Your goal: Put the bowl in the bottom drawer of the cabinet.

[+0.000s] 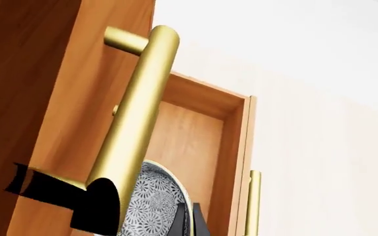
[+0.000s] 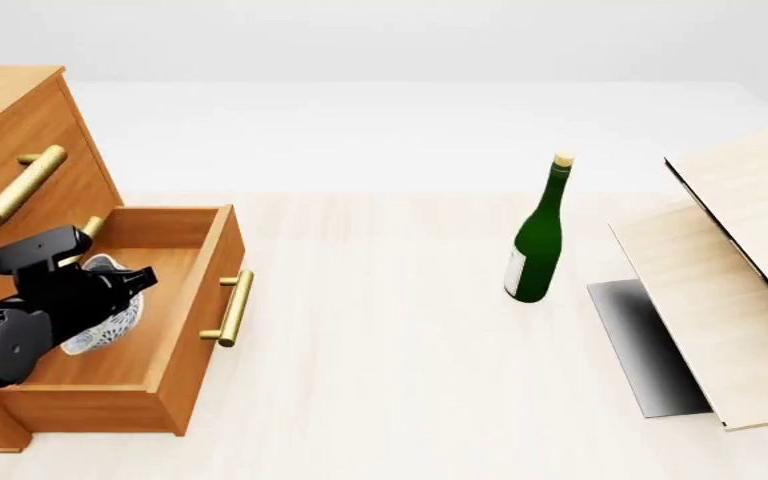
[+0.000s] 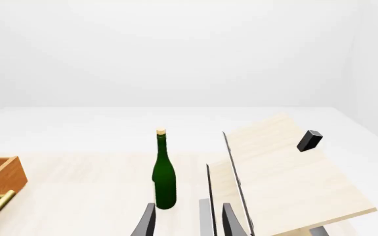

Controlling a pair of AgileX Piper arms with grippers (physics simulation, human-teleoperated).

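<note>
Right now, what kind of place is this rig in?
Probably a simulated tabletop test scene, not a real room: a pale wood table against blank white, holding only a wooden cabinet with its bottom drawer open, a green bottle and a light-wood box. Flat rendered surfaces suggest a simulator.

bowl (image 2: 107,322): small, round, white with fine blue-grey speckle; tipped on edge, inside the open drawer at about 8 o'clock in the front view; partly hidden by the arm; whether it touches the drawer floor cannot be told
bowl, left wrist view (image 1: 155,205): patterned face and pale rim show behind a brass handle, against the drawer's inner wood
drawer (image 2: 200,290): cabinet's lowest, orange-brown wooden box, pulled well out; one brass bar handle on its front, toward 3 o'clock
cabinet (image 2: 4,120): large orange-brown wooden chest at 9 to 10 o'clock; upper drawer front shut, with a brass bar handle
</note>
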